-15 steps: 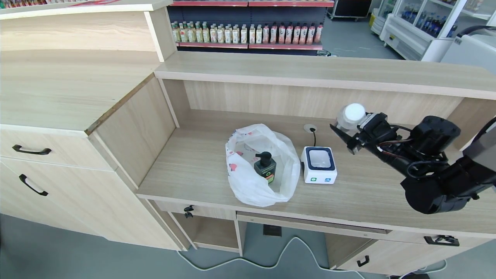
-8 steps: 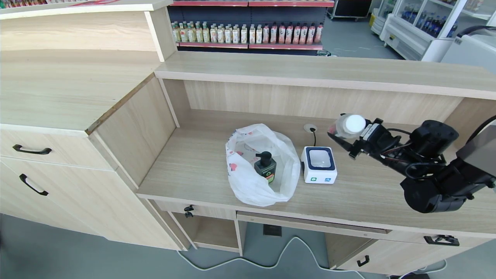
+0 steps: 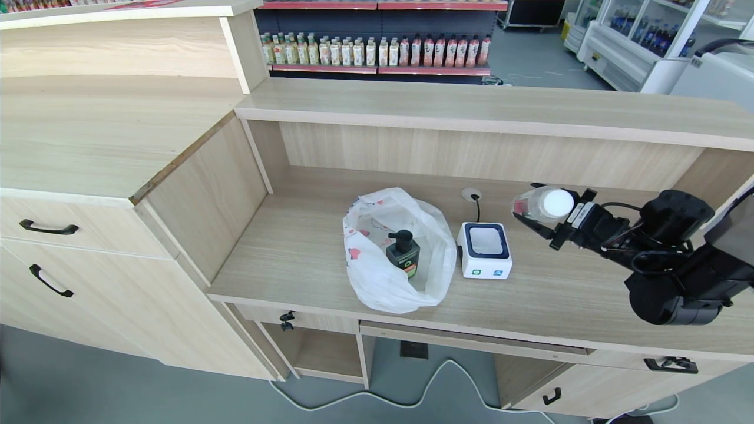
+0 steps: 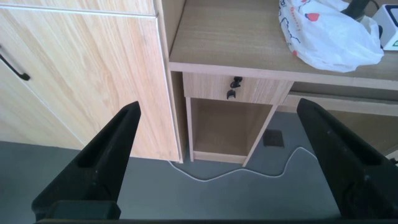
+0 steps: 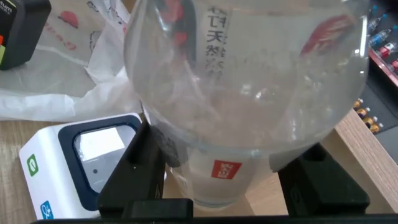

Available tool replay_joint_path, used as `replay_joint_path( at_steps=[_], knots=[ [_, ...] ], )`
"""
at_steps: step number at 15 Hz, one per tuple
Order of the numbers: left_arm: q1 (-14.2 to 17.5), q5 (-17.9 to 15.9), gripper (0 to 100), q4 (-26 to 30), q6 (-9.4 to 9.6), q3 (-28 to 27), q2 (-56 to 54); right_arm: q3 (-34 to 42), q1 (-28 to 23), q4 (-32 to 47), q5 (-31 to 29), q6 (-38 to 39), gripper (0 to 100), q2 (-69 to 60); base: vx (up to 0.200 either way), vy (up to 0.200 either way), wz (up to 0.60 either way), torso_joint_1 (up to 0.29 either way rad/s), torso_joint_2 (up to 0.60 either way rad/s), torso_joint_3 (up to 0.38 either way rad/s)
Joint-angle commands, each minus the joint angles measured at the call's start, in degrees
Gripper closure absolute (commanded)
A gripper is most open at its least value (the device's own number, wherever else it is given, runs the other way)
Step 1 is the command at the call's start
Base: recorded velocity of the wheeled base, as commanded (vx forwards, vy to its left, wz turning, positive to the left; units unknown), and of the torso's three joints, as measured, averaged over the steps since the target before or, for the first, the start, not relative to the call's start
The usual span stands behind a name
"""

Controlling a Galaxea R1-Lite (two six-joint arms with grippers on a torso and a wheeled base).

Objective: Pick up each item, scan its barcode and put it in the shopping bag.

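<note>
Head view high above counter [image 3: 294, 253], all three views share shopping bag [image 3: 377, 288]

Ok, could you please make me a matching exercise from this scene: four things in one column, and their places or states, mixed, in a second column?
Things:
1. clear plastic bottle with a white cap
2. dark pump bottle
3. white box-shaped scanner
4. left gripper

Places or states:
A. standing inside the white plastic shopping bag
B. on the wooden counter, between the bag and the right gripper
C. clamped in the right gripper, lying sideways
D. open, high beside the counter, over the grey floor

Pairs: 1-C, 2-A, 3-B, 4-D.
</note>
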Motion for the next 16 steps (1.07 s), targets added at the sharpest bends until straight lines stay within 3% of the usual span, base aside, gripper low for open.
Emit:
replay_joint_path(
  at_steps=[1, 4, 16],
  knots=[
    [0.0, 0.0, 0, 0.0, -0.02, -0.1, 0.0, -0.2, -0.2, -0.4, 0.7, 0.3, 100, 1.4, 0.0, 0.0, 0.0, 0.0, 0.0, 0.0],
    [0.0, 0.0, 0, 0.0, -0.02, 0.0, 0.0, -0.6, 0.0, -0.4, 4.8, 0.4, 100, 2.2, 0.0, 0.0, 0.0, 0.0, 0.0, 0.0],
    [0.0, 0.0, 0, 0.0, -0.02, 0.0, 0.0, -3.9, 0.1, -0.4, 8.4, 1.0, 100, 5.6, 0.0, 0.0, 0.0, 0.0, 0.0, 0.0]
  ],
)
